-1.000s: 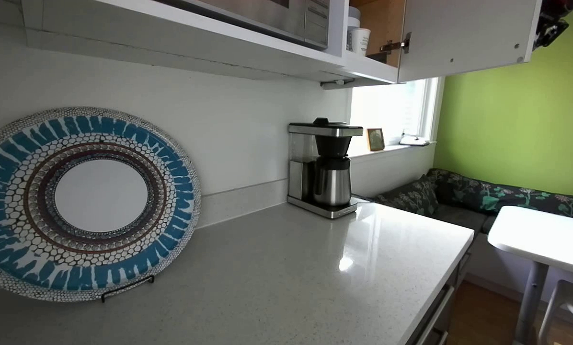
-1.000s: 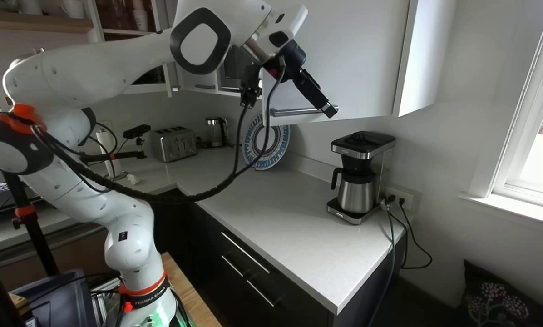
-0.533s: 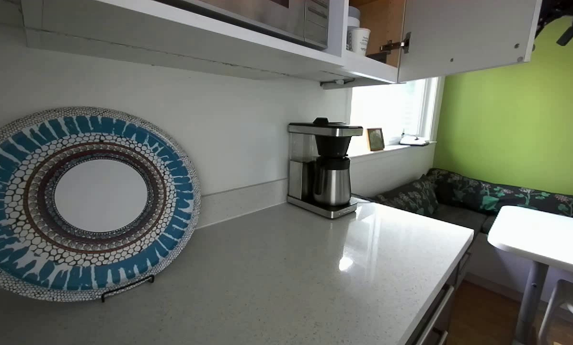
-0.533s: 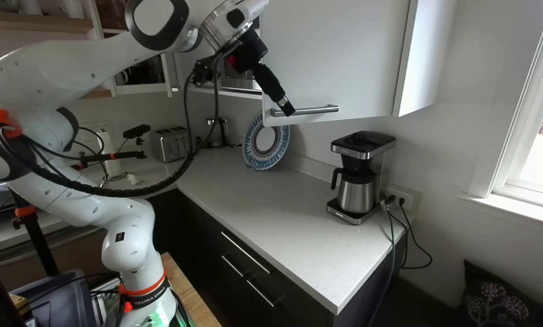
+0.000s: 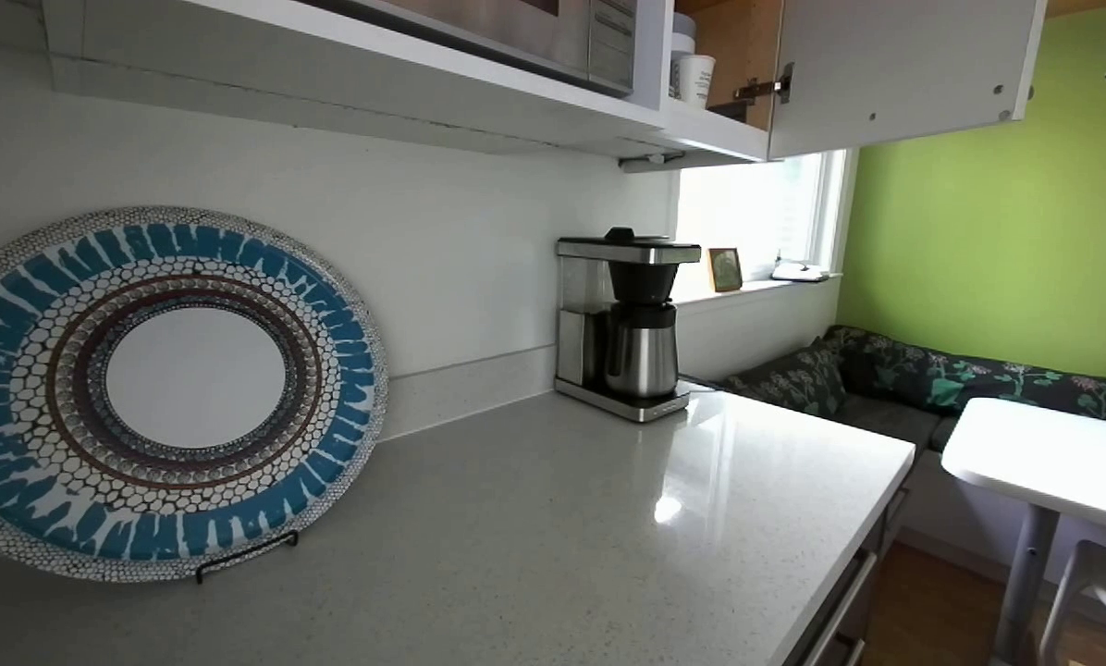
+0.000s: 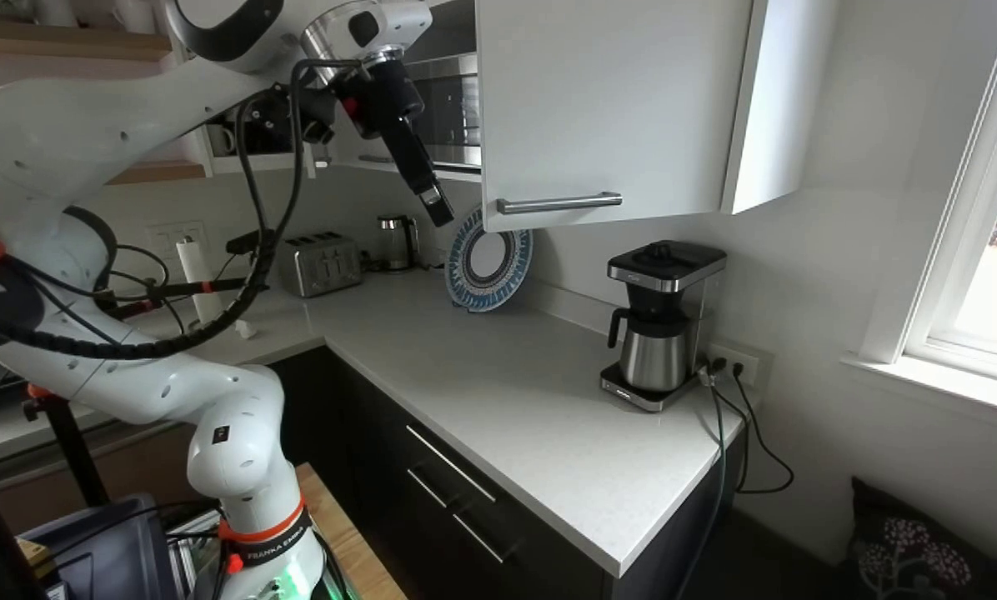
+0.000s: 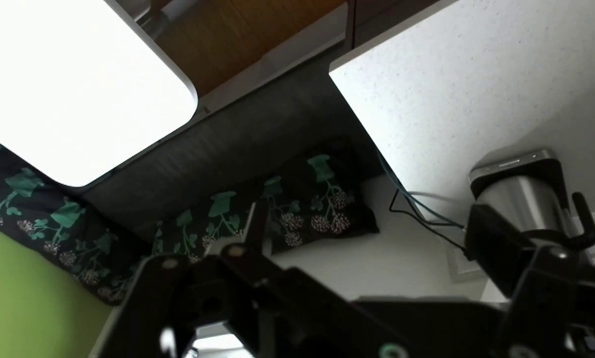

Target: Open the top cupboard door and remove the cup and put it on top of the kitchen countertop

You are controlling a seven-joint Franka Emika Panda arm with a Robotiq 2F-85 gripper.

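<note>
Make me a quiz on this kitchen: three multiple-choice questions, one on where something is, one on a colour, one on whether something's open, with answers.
1. Where is the small white cup with dark lettering?
A) On the pale countertop
B) In the wood-brown-lined wall cupboard
C) On the white table

2. What colour is the plain wall behind the dark flowered cushions?
A) Lime green
B) Red
C) Purple

3. How does the flat white cupboard door stand?
A) Shut
B) Taken off
C) Open

1 B: the cup shows inside the cupboard in an exterior view.
2 A: bright green rises above the cushions.
3 C: its metal hinge and the cupboard's inside show.
</note>
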